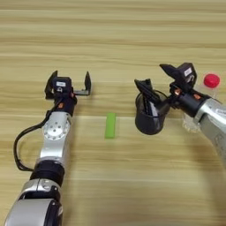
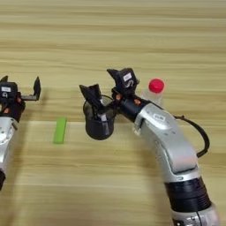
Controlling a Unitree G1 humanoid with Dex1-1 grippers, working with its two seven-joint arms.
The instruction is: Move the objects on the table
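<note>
Cup (image 2: 99,123), dark, round and translucent with black markers (image 2: 95,99) poking out, sits mid-table just left of the red-capped clear bottle (image 2: 153,92), right gripper (image 2: 106,90) spread wide over its rim, left gripper (image 1: 69,84) open well left past the flat green block (image 1: 110,125), so I'd close slowly to avoid tipping it.

Bottle (image 2: 152,95) body largely hidden behind right arm (image 2: 163,132); marker pens (image 2: 98,107) inside cup (image 2: 99,123) too dark to count.
</note>
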